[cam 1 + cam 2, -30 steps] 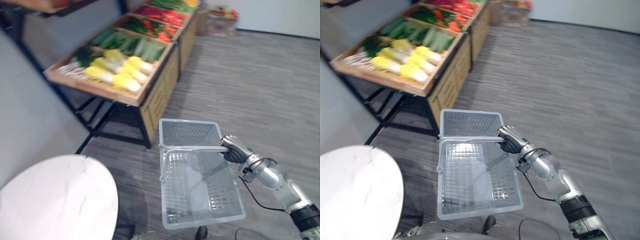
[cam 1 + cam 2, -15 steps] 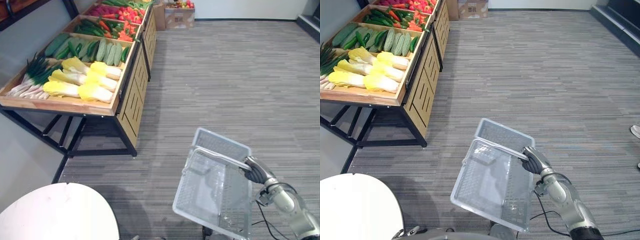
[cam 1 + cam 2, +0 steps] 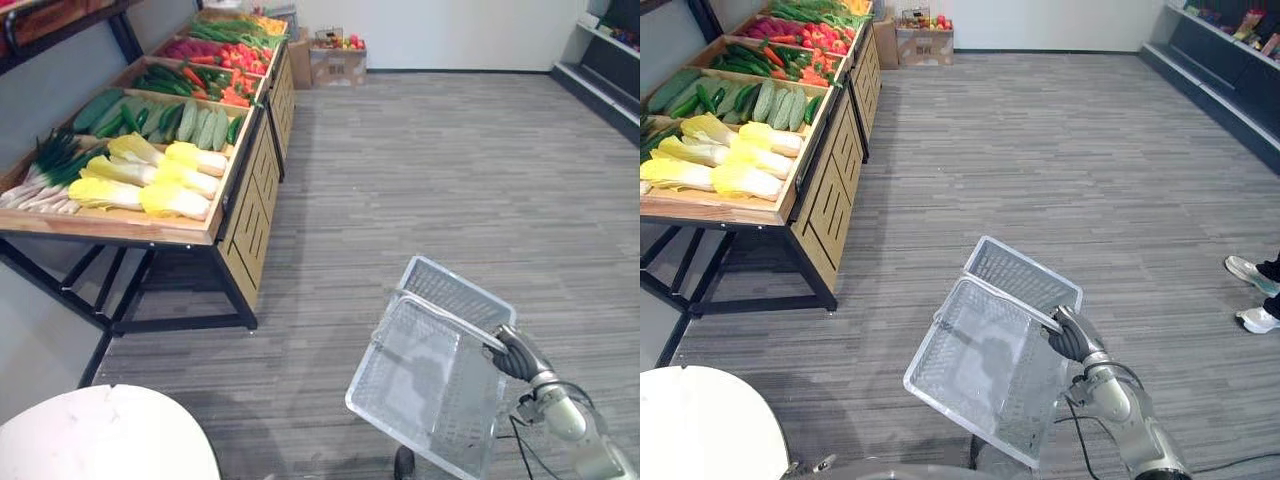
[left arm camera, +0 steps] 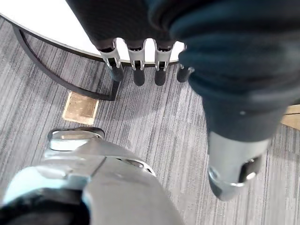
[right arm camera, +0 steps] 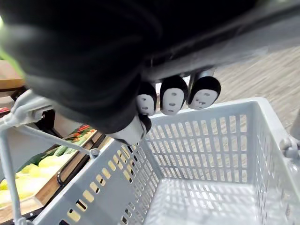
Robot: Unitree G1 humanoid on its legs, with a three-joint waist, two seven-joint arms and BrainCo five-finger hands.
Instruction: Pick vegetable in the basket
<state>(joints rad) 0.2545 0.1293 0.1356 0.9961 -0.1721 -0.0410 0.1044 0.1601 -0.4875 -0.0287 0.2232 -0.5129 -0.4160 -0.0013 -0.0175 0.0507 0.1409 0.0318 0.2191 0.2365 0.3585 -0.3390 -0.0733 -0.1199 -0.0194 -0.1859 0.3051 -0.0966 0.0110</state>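
Well apart from the vegetables (image 3: 740,180) on the wooden produce stand (image 3: 830,175), the right hand (image 3: 1068,340) clasps the handle (image 3: 1010,300) of the empty grey plastic mesh basket (image 3: 1025,272); the left hand (image 4: 137,56) hangs slack, empty. Best carried level, closer.

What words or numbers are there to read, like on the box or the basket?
No text can be read.
On the cardboard box by the far wall, any print is too small to read.
On the grey basket held by the right hand, there is no label.
On the wooden vegetable stand, there is no sign.
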